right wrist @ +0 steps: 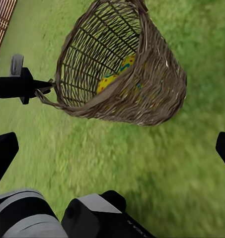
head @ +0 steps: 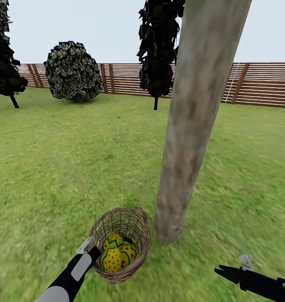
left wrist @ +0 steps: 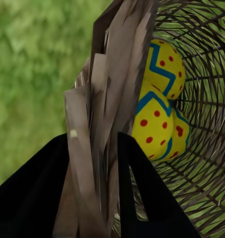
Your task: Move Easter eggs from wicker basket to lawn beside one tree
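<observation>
Head view showed the left end effector (head: 93, 250) at the near rim of the wicker basket (head: 136, 226), which it held up off the lawn (head: 75, 167) near the foot of the thick pale mottled tree (head: 192, 126). Three yellow Easter eggs (head: 115, 253) with blue zigzag bands and red dots lay bunched together inside the basket, just beyond that end effector's tips. Left wrist view had the two dark fingers (left wrist: 142, 198) straddling the basket's woven rim (left wrist: 105, 124), one outside the wall and one inside, pinching the wicker between them; the eggs (left wrist: 154, 124) sat just past the inner finger against the open-weave wall. From the right wrist view the basket (right wrist: 142, 94) appeared tilted, its mouth turned toward the left end effector (right wrist: 45, 87), which gripped the rim at the side, and the eggs (right wrist: 114, 74) showed through the weave. The right end effector (head: 221, 272) hung low over the grass, well apart from the basket on the far side of the trunk; in its own wrist view its dark fingertips (right wrist: 3, 148) stood spread wide at either edge with nothing between them but lawn (right wrist: 142, 163). Farther off, a round grey-green bush (head: 73, 71) and dark-leaved thin trees (head: 159, 46) stood before the brown slatted fence (head: 260, 84).
</observation>
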